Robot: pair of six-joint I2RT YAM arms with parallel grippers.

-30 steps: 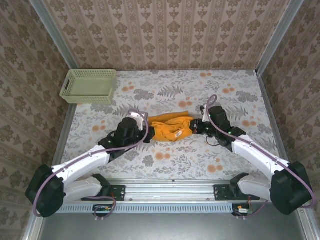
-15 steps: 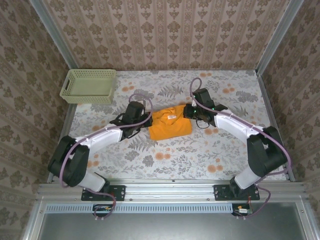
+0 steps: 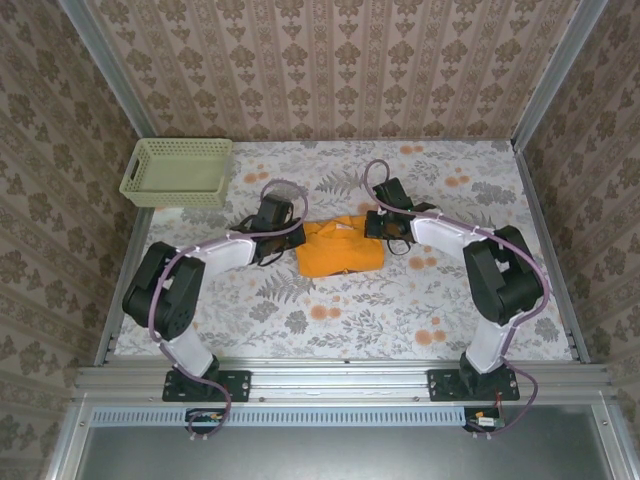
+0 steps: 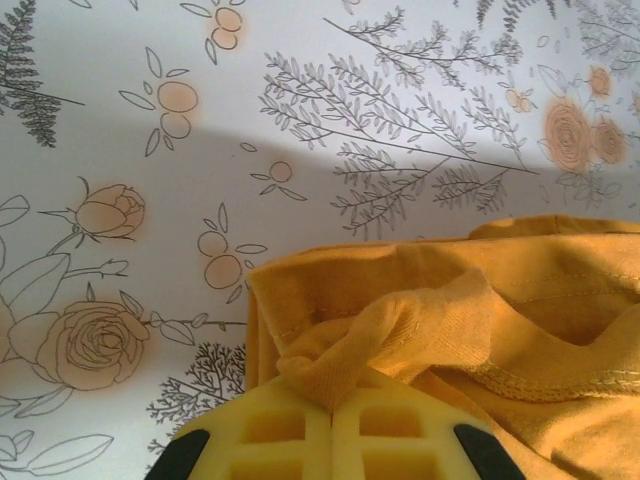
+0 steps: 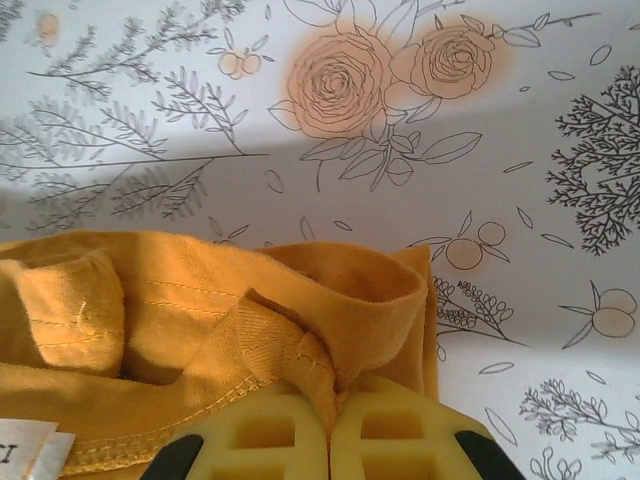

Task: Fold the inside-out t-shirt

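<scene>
Holding the cloth: the left gripper (image 4: 331, 410) and the right gripper (image 5: 329, 412) were each clamped tight on a bunched pinch of the orange t-shirt (image 3: 340, 250), with no gap showing between the jaws.
Where it lay: the t-shirt sat mid-table as a compact, roughly rectangular bundle between the two grippers, well apart from the basket (image 3: 176, 172) at the far left corner.
Direction from the fingers: the left gripper had the bundle's far-left corner and the right gripper its far-right corner. The rest of the cloth spread from that held edge back toward the arm bases.
Long axis: the bundle ran left to right, in line with the edge stretched between the two grips.
Nearer arm: neither — both reached in about evenly, one at each end.
Next move, as judged: any fold or smoothing pull would depend on both grips moving together along or across that held edge. A lone tug would likely skew the bundle.
Cloth: soft, matte knit that looked limp enough to crease where pinched, with stitched hem lines along its edges. A small white tag (image 5: 25, 447) showed at the inner seam in the right wrist view.
Pads (image 4: 275, 435): yellow, moulded in a square grid pattern — the cloth was squeezed at their meeting line.
Table (image 3: 330, 315): flat and pale, printed with grey ferns and orange roses.
Basket: pale green plastic mesh, rectangular, open-topped.
</scene>
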